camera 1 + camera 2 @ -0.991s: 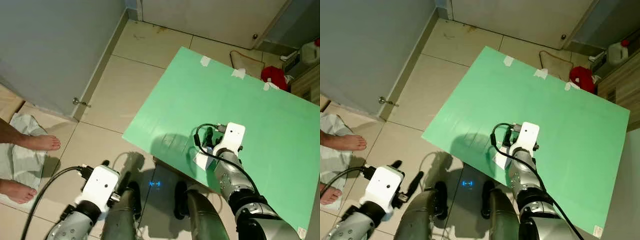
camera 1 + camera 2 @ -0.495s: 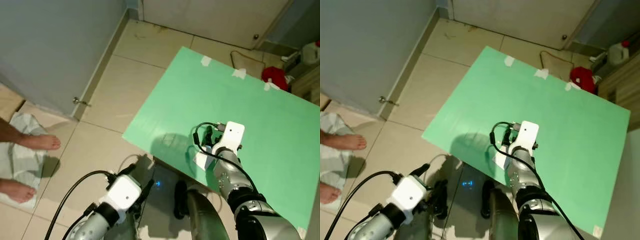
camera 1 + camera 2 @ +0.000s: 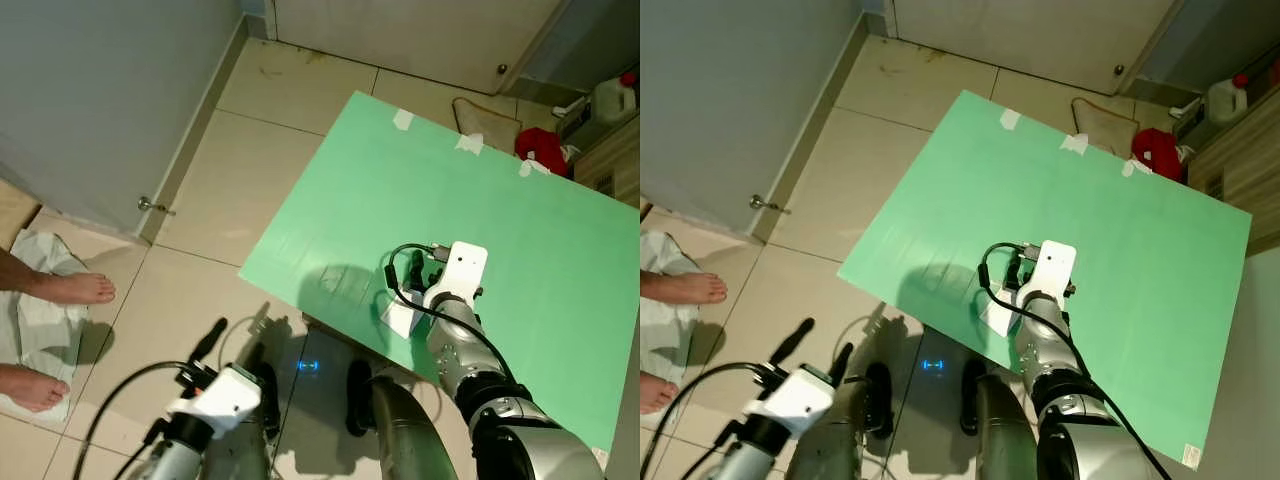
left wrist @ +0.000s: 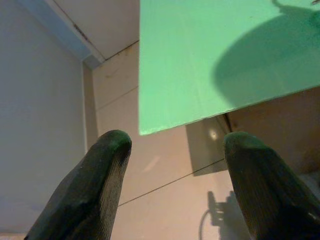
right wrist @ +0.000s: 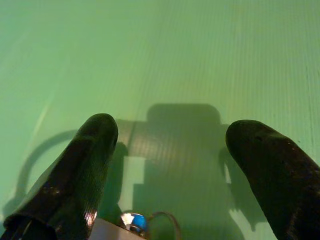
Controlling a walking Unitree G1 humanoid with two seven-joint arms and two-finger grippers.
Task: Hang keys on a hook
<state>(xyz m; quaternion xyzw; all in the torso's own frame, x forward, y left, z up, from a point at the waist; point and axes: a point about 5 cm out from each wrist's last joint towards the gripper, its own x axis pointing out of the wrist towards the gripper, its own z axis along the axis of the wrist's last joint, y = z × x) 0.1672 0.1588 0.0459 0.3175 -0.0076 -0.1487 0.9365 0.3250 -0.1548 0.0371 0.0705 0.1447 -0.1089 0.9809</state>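
The green surface [image 3: 480,210] carries no readable writing; strips of pale tape [image 3: 403,119] sit along its far edge. The right gripper [image 5: 175,150] hovers over the surface near its front edge, jaws spread wide and holding nothing. The keys [image 5: 137,221] lie on the surface just beneath that gripper, a blue-and-silver glint with a thin ring. The left gripper [image 4: 175,145] hangs high over the tiled floor [image 3: 250,180] beyond the surface's front corner, jaws wide and empty. A person's bare feet [image 3: 60,290] stand far off to that side.
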